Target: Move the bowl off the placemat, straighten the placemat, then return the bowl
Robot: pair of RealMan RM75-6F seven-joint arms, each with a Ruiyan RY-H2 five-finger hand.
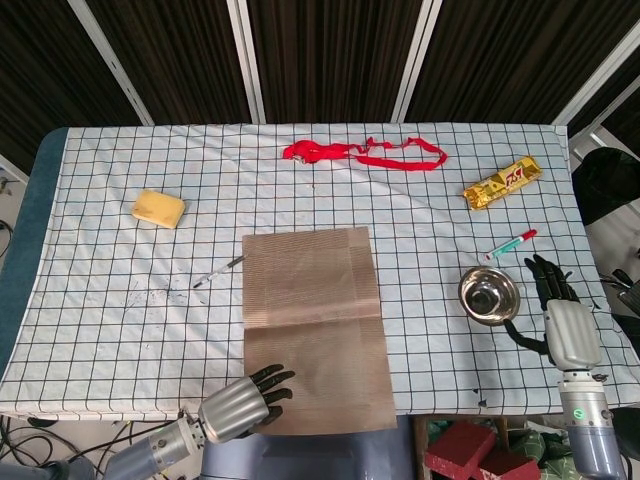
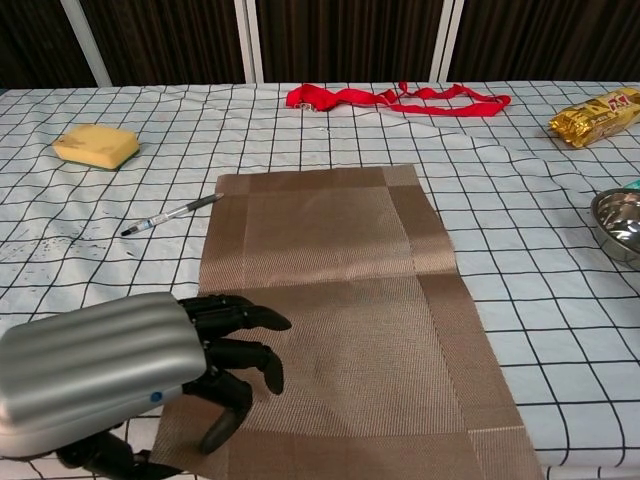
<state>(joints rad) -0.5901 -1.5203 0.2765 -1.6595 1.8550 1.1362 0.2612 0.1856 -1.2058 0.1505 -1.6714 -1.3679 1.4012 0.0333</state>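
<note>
Placemat [image 1: 315, 325] is held between left hand's [image 1: 240, 408] thumb and fingers, near corner.

Placemat [image 1: 313, 325]: brown woven cloth, matt, finely ribbed. Bowl [image 1: 489, 295]: polished metal, glossy. Tablecloth [image 1: 110, 270]: white checked fabric, slightly wrinkled. Sponge [image 1: 159, 208]: yellow, porous. Left hand [image 2: 120, 375]: brushed silver shell, black fingers.

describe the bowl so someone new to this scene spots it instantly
Look at the right side of the checked tablecloth, right of the brown placemat. The bowl sits just below a red-and-green marker, beside the right hand. It is the only round, shiny metal thing.
</note>
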